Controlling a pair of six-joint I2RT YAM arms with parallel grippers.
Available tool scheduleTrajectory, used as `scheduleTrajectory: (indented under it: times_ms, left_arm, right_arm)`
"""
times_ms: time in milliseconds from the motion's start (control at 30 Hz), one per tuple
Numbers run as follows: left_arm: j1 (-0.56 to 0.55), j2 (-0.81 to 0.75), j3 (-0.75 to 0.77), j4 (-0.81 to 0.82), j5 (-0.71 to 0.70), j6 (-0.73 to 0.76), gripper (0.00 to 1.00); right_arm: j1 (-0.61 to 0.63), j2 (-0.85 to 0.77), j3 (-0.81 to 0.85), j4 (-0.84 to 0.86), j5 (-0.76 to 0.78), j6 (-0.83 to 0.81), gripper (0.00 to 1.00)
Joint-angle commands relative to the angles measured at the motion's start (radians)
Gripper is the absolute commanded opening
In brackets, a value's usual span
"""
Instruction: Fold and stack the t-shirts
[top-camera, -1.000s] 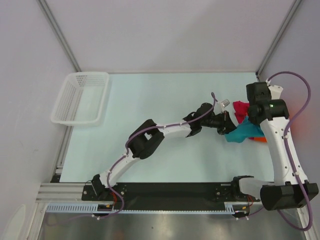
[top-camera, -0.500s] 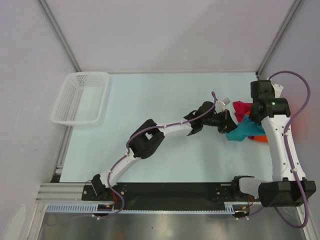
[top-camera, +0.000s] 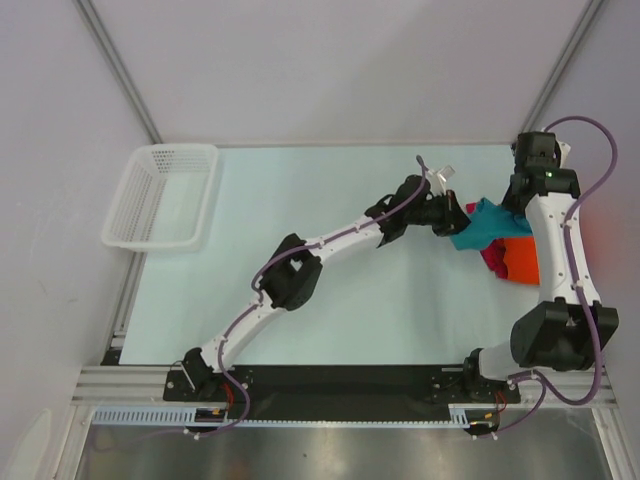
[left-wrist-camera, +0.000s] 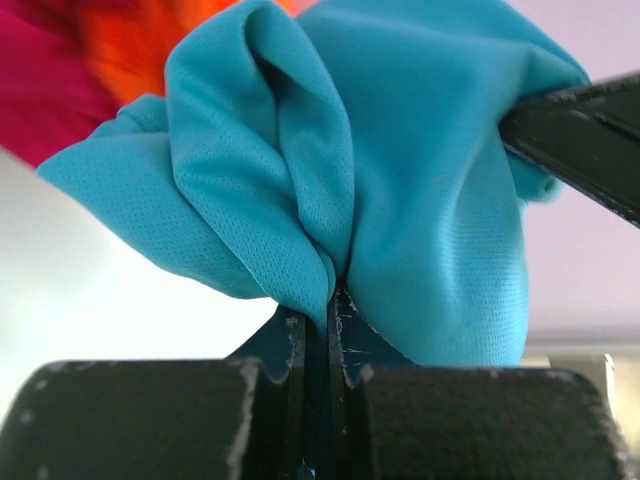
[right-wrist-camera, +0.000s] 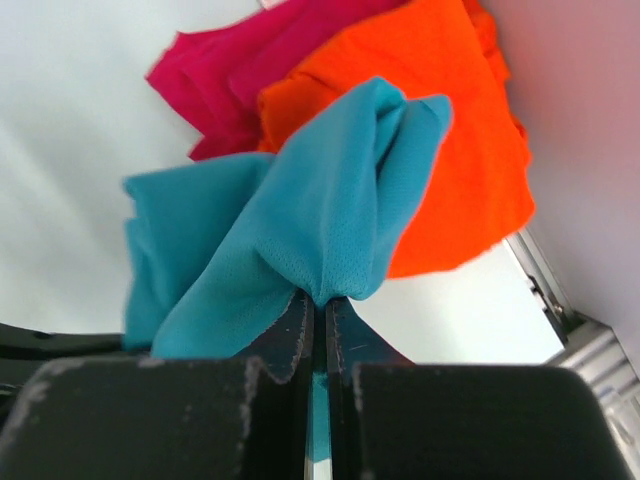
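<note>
The left gripper (left-wrist-camera: 325, 300) is pressed together on a bunched fold of the teal-blue shirt (left-wrist-camera: 420, 200), and the right gripper (right-wrist-camera: 318, 305) pinches another fold of the same shirt, so the cloth hangs between the 2. Over the last second both grippers have carried it toward the far side of the table (top-camera: 300, 300), off the other 2 shirts. It now sits far right of the white mesh basket (top-camera: 152, 244), about level with the basket's near half. The orange shirt (top-camera: 520, 262) and the magenta shirt (top-camera: 492, 258) lie uncovered, crumpled and touching, a little nearer the arm bases than that. I judge the teal one separated (not yet spread or folded). No shirt lies in the basket.
</note>
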Motion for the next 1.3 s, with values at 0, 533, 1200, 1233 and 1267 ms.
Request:
scheduleTrajectory:
  times_ms: [0,533,1200,1233,1267]
  left_arm:
    - [0.068,-0.012,-0.002,-0.029,-0.015,0.067,0.0]
    - [-0.02,0.138,0.062,0.018,0.017,0.007,0.0]
    - [-0.04,0.163,0.097,0.018,0.023,-0.015,0.0]
    - [-0.04,0.164,0.105,0.008,0.02,-0.009,0.0]
    - [-0.042,0.163,0.111,-0.005,0.003,-0.003,0.0]
  right_arm:
    - [-0.033,0.052,0.129,0.113,-0.014,-0.054,0.0]
    - [-0.191,0.034,-0.009,0.13,0.15,-0.025,0.0]
    - [-0.237,0.083,0.037,0.058,0.214,0.013,0.0]
    - [-0.237,0.084,0.041,0.07,0.214,0.01,0.0]
    - [-0.237,0.086,0.064,0.073,0.214,0.007,0.0]
